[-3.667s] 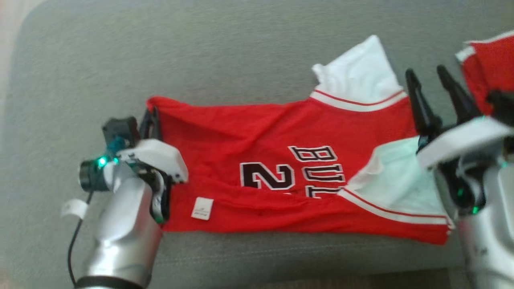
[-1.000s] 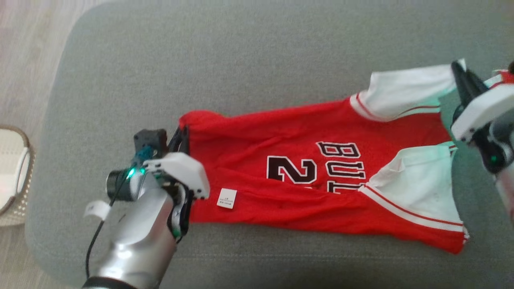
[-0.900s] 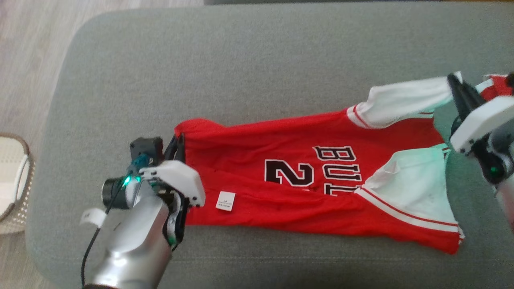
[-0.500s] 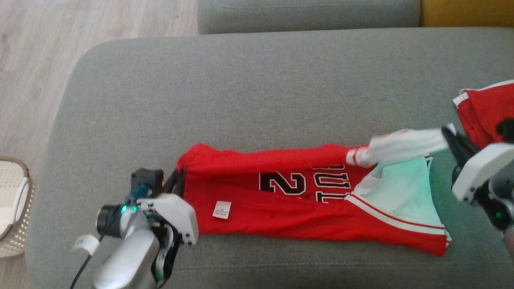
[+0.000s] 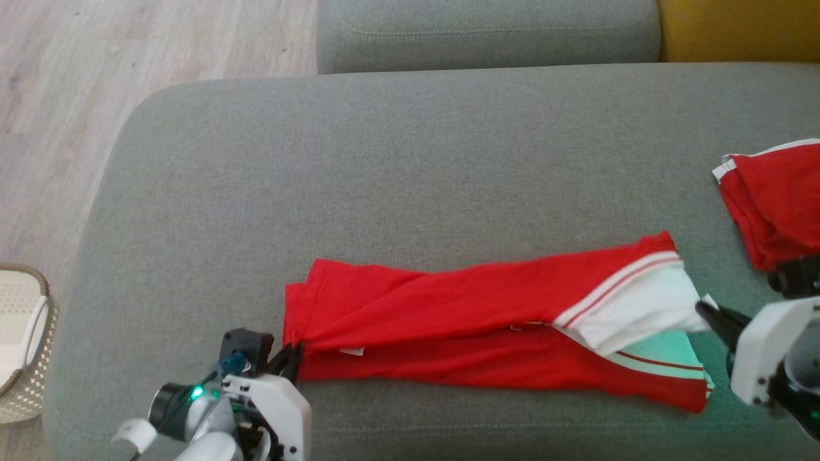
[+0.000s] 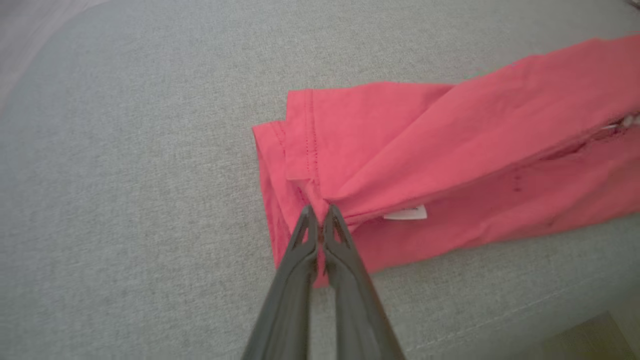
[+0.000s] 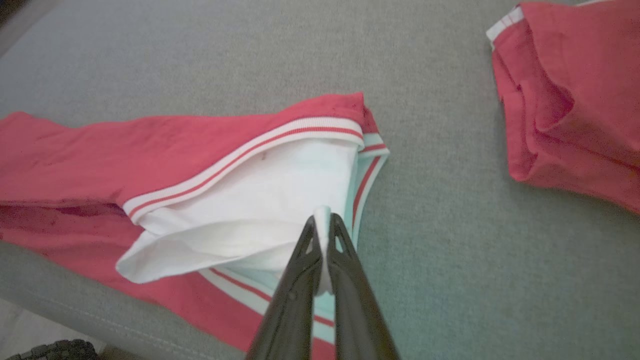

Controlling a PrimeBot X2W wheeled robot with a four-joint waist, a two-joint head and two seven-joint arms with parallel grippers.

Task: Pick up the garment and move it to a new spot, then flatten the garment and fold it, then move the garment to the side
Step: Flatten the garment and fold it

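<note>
Lengthwise folded, lying as long strip near front edge of grey fabric sofa seat [image 5: 384,160]: red jersey garment with white striped sleeves [image 5: 474,320]. Pinched at red hem corner, one end, by closed left gripper [image 6: 318,215]. Clamped at white sleeve edge, other end, by closed right gripper [image 7: 323,220]. Farther right, apart on same seat: second red folded cloth [image 5: 778,198].

Grey cushion [image 5: 410,160] — folded red jersey [image 5: 448,301], 2nd red garment [image 5: 775,198] rt
</note>
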